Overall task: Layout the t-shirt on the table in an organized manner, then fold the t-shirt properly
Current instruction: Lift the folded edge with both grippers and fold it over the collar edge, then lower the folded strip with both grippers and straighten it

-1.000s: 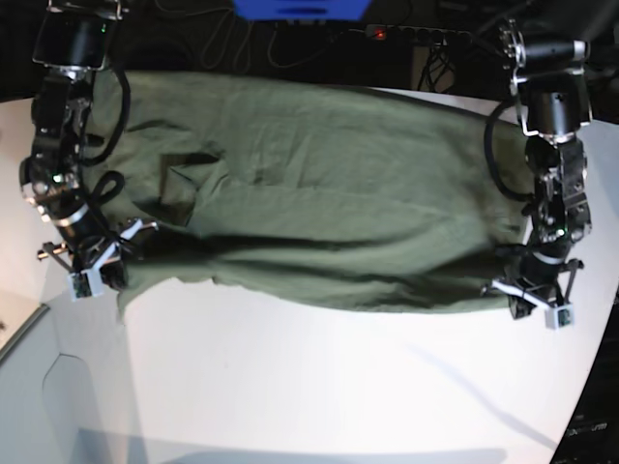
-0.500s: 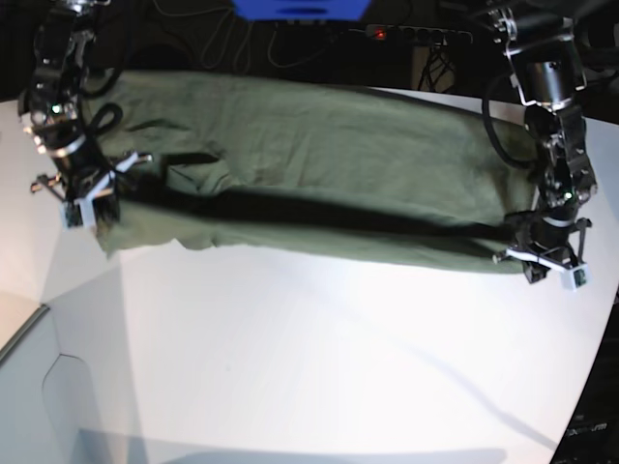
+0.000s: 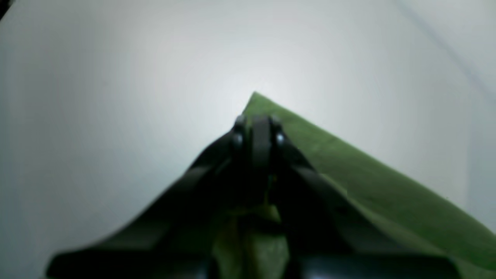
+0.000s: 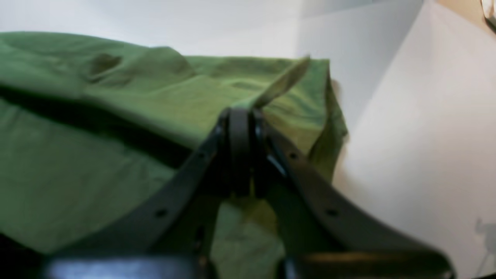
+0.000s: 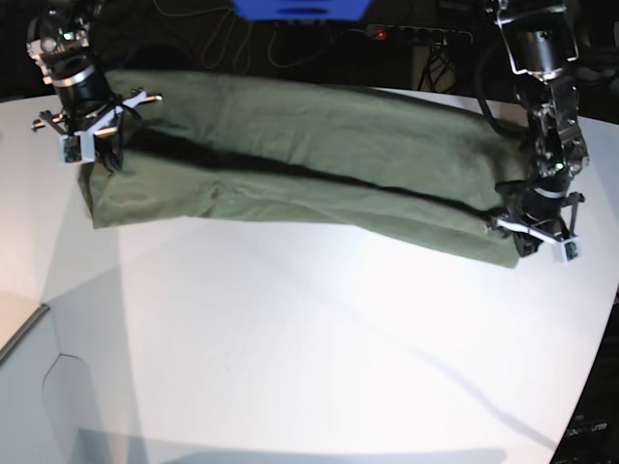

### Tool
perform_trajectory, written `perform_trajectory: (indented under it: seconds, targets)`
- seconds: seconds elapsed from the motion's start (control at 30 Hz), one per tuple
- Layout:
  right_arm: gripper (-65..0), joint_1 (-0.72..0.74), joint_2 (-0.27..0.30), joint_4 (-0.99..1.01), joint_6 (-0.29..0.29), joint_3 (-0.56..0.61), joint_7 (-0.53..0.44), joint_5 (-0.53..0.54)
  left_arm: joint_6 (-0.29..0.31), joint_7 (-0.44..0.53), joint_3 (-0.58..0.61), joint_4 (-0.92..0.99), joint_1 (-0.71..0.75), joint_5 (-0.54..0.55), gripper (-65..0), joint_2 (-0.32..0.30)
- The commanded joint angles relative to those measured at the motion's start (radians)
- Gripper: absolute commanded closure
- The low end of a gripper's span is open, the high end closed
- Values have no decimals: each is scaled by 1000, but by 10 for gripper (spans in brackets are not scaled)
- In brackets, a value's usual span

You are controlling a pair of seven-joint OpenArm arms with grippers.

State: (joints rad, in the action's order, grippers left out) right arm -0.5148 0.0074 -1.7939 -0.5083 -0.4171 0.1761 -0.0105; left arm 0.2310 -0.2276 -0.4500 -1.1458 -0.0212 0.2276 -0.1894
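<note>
The olive-green t-shirt (image 5: 309,155) lies as a long band across the far part of the white table (image 5: 319,338), its near edge lifted and doubled over, with a dark shadow line along the fold. My right gripper (image 5: 92,145) is shut on the t-shirt's left end near the far left edge. In the right wrist view the gripper (image 4: 240,116) pinches a fold of the t-shirt (image 4: 116,116). My left gripper (image 5: 527,237) is shut on the right end. In the left wrist view the gripper (image 3: 255,128) holds a corner of the t-shirt (image 3: 368,186) above the table (image 3: 97,97).
Behind the table's far edge are a blue object (image 5: 300,8), a power strip with a red light (image 5: 416,34) and cables. A lower white panel (image 5: 19,329) adjoins the table at the left. The floor is dark at the bottom right (image 5: 590,435).
Both grippers have moved toward the far edge while holding the shirt's ends. The shirt's near edge went with them, and the band of cloth is now narrower and farther back.
</note>
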Motion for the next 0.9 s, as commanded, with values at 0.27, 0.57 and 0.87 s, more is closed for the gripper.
perform_trajectory:
  seconds: [0.27, 0.57, 0.87]
  targets:
    - [0, -61, -10, -19, -20, -3, -22, 10, -3, 27, -82, -84, 48, 3, -1, 21]
    - [0, -61, -53, -2, -82, -3, -26, 10, -3, 27, -161, -79, 54, 3, -1, 52]
    - [0, -95, -50, -2, -85, -10, -26, 5, -3, 26, -160, -73, 76, 2, -1, 87]
